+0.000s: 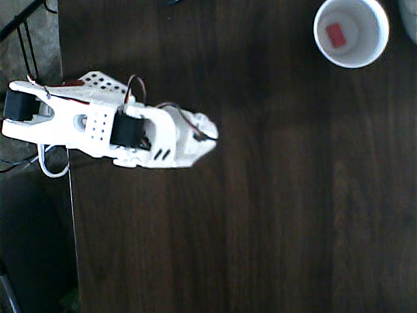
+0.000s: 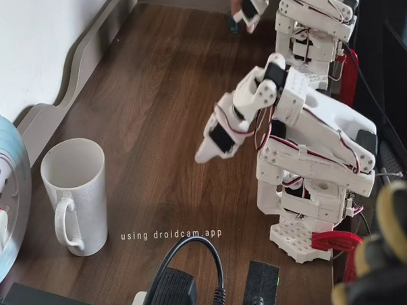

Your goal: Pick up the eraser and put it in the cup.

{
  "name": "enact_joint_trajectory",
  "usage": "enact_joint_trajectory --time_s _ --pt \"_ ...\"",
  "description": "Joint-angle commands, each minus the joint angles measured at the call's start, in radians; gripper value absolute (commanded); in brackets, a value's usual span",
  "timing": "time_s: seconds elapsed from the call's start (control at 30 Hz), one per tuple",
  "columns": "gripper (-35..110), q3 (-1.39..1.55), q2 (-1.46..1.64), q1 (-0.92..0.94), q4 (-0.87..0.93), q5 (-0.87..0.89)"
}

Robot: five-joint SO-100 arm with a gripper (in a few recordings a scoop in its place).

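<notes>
Overhead view showed you the eraser (image 1: pixel 336 34) lying flat on the pale floor of the cup (image 1: pixel 380 40), a little left of the cup's middle, touching no wall that you could make out. The cup stood at the top right of the dark wooden worktop (image 1: pixel 260 215), well apart from the white arm (image 1: pixel 111 127), which was folded back over the worktop's left edge. Your pincer (image 1: pixel 207 134) pointed right from that folded arm and carried nothing. In the fixed view the pincer (image 2: pixel 207 152) hung above the bare wood, tip angled down toward the cup (image 2: pixel 76 195), whose handle faced the camera; its fingers looked pressed together, though the angle left that unsure, so you could not tell for certain. From this side, the cup's wall hid the eraser.
</notes>
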Motion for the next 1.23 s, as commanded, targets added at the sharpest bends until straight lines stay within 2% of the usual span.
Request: enact_joint_trajectory --time_s 0.0,0.17,1.2 --pt "0 0.021 0.018 -0.005 0.163 -0.258" --pt "0 0.023 0.017 -0.201 0.201 -0.132" --pt "5 0.023 0.017 -0.184 0.199 -0.123"
